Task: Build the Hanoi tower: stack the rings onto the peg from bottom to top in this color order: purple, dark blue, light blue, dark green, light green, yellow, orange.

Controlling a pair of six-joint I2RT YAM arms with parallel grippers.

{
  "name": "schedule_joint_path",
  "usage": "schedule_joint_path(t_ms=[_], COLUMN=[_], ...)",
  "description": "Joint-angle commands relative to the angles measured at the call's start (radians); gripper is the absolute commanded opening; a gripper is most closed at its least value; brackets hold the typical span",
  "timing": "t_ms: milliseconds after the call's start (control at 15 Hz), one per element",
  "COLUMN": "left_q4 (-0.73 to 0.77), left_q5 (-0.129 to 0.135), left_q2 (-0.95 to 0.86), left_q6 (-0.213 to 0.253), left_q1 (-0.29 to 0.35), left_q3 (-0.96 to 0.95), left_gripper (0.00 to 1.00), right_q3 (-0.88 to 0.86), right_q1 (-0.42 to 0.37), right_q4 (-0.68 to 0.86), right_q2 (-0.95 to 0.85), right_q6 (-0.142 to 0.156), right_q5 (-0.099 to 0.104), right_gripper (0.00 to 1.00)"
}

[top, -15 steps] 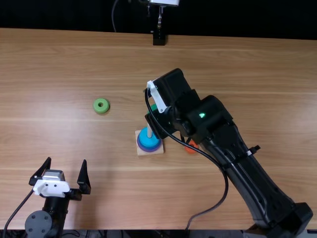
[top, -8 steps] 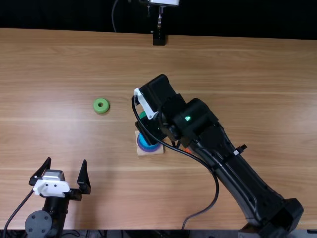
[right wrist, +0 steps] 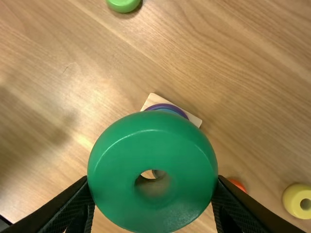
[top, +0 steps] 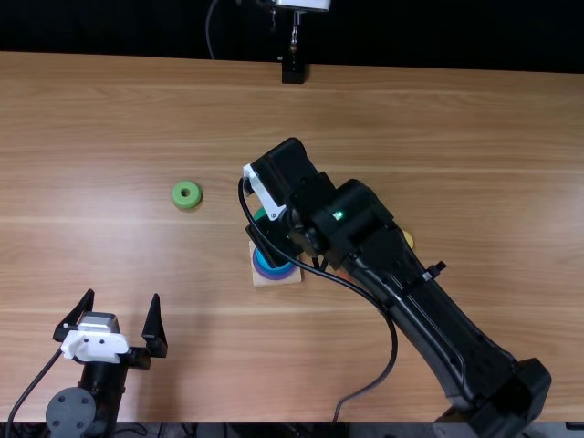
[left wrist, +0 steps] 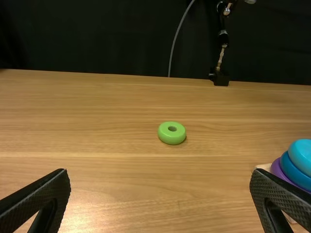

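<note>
"Past the left gripper (top: 122,295), spread and empty at near left, what might go wrong?"

"The dark green ring (right wrist: 121,145) could jam or tip going down, if its hole isn't centred over the stack (top: 274,264)."

"Where's that ring?"

"Mid-scene, pinched between the right gripper's (right wrist: 153,179) fingers. The light green ring (top: 186,200) lies farther, left."

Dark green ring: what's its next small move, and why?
I'd nudge the dark green ring sideways to centre it over the peg before lowering. The right gripper holds it above the light blue ring, the next-lower colour, and pale wood shows off-centre through its hole, so alignment seems slightly off.
</note>
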Motion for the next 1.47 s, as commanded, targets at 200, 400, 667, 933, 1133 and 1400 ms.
schedule_joint_path(t_ms=[200, 400, 667, 933, 1133, 1400], left_q4=[-0.005, -0.005, -0.003, -0.005, -0.005, -0.005], left_q5=[0.002, 0.002, 0.002, 0.002, 0.002, 0.002], left_q2=[-0.011, -0.011, -0.011, -0.011, -0.011, -0.011], left_q6=[0.004, 0.004, 0.004, 0.004, 0.004, 0.004], left_q1=[0.001, 0.001, 0.001, 0.001, 0.001, 0.001], left_q3=[-0.033, -0.033, -0.033, -0.033, -0.033, -0.033], left_gripper=[1.00, 1.00, 1.00, 1.00, 1.00, 1.00], right_q3=[0.017, 0.024, 0.027, 0.026, 0.018, 0.012], right_q1=[0.005, 0.005, 0.004, 0.004, 0.002, 0.002], right_q4=[-0.002, -0.004, -0.006, -0.008, -0.008, -0.010], right_q2=[0.020, 0.020, 0.019, 0.019, 0.019, 0.017], right_q6=[-0.002, -0.004, -0.006, -0.006, -0.006, -0.006], right_q5=[0.003, 0.003, 0.005, 0.005, 0.007, 0.007], right_gripper=[0.00, 0.00, 0.00, 0.00, 0.00, 0.00])
